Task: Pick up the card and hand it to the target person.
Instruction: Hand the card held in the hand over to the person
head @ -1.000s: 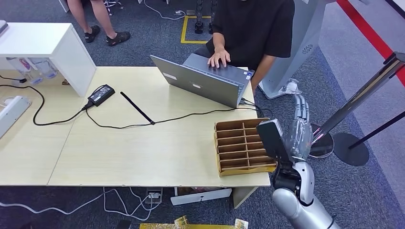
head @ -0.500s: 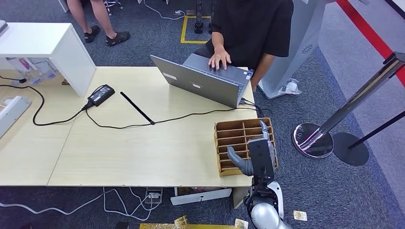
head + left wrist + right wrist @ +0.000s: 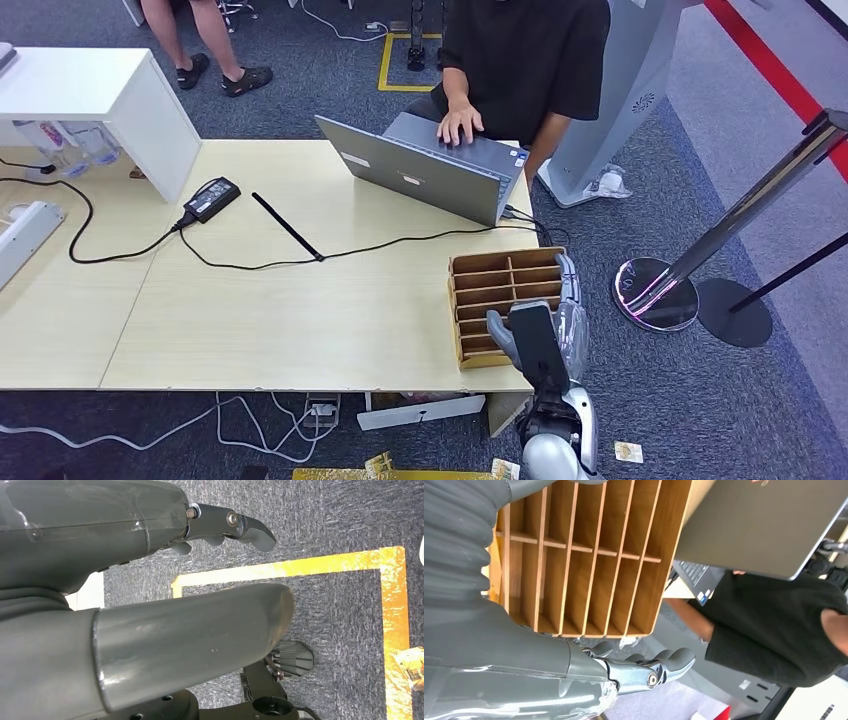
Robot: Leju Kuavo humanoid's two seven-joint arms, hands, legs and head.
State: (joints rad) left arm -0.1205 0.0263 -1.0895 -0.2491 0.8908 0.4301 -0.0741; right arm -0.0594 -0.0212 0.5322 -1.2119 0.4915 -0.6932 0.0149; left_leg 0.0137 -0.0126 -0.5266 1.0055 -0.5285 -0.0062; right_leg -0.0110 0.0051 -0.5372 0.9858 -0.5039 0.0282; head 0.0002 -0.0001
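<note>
The card is not something we can place with certainty. The compartments of the wooden divider box (image 3: 505,262) at the table's near right corner look bare in both the head view and the right wrist view. A small pale slip (image 3: 627,452) lies on the carpet beside the robot; whether that is the card, we cannot tell.

The right hand (image 3: 545,335) hovers at the box's near right edge with its fingers stretched out, thumb apart, and nothing in it. The left hand (image 3: 100,605) hangs over the carpet and yellow floor tape (image 3: 300,565), thumb and fingers apart and holding nothing.

We judge the task to be at its start. No pickup has been made, and the grasp, the lift and the handover are all still to come. The likely recipient, a person in a black shirt (image 3: 530,60), sits across the table with a hand on a grey laptop (image 3: 420,175).

No brand or writing is legible. The pale stickers on the laptop lid and a label on the grey stand behind the person are too small to read.
</note>
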